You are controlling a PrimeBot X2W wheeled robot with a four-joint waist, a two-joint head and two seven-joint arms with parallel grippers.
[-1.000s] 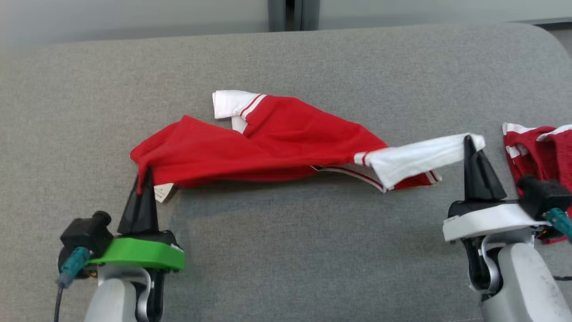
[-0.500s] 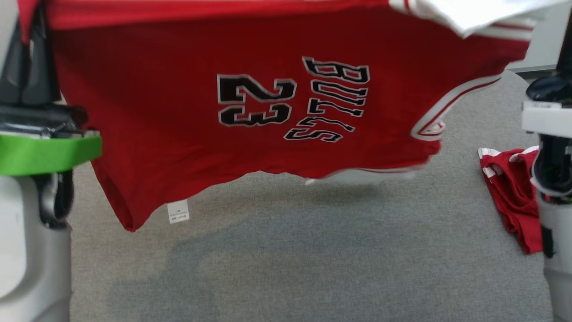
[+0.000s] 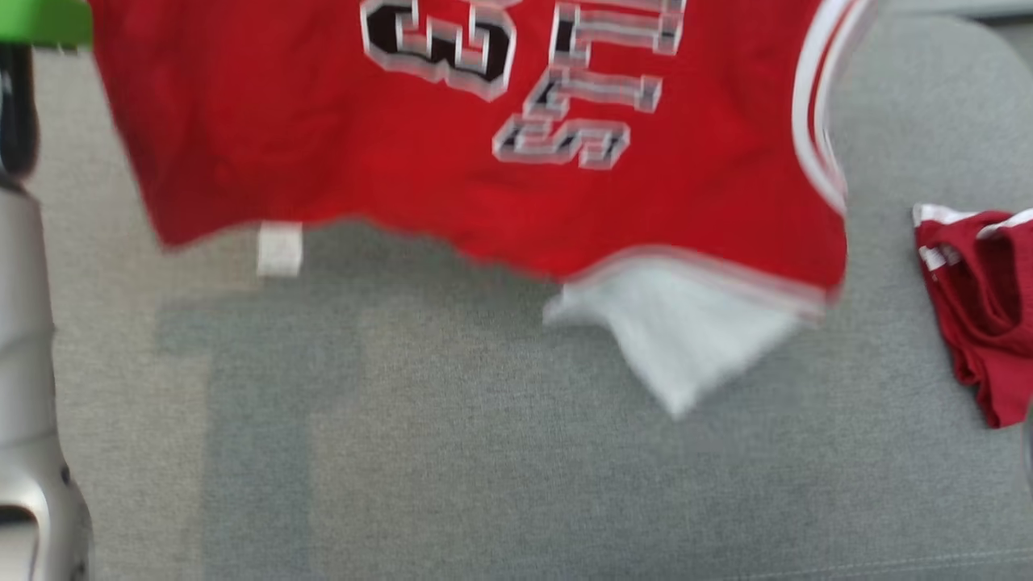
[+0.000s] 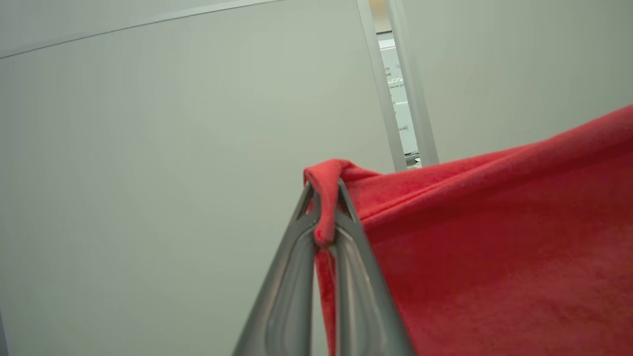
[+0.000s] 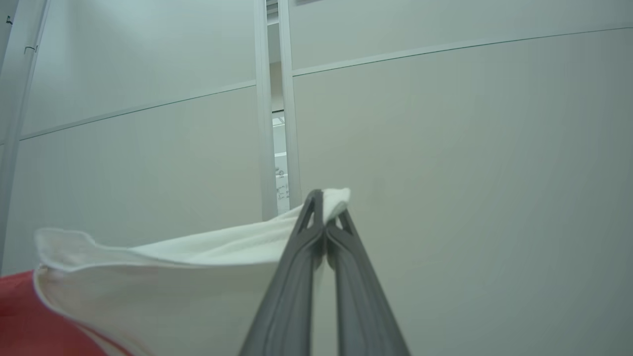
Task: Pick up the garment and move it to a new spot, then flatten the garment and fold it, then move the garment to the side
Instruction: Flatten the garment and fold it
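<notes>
The garment (image 3: 323, 145) is a red jersey with white sleeves and black-and-white lettering, hanging in the air above the grey table (image 3: 484, 452), its top cut off by the head view's upper edge. One white sleeve (image 3: 686, 339) dangles below its lower hem. In the left wrist view my left gripper (image 4: 325, 198) is shut on a red corner of the garment (image 4: 494, 247). In the right wrist view my right gripper (image 5: 325, 202) is shut on the white sleeve (image 5: 173, 277). The left arm's green collar (image 3: 40, 20) and pale forearm (image 3: 24, 387) show at the head view's left edge.
A second red garment with white trim (image 3: 980, 298) lies crumpled at the table's right edge. A pale wall with a narrow vertical gap (image 5: 274, 99) stands ahead of both wrist cameras.
Both grippers have raised the garment off the table, from a low bunched strip to a hanging sheet. It has risen further up the head view since half a second ago.
</notes>
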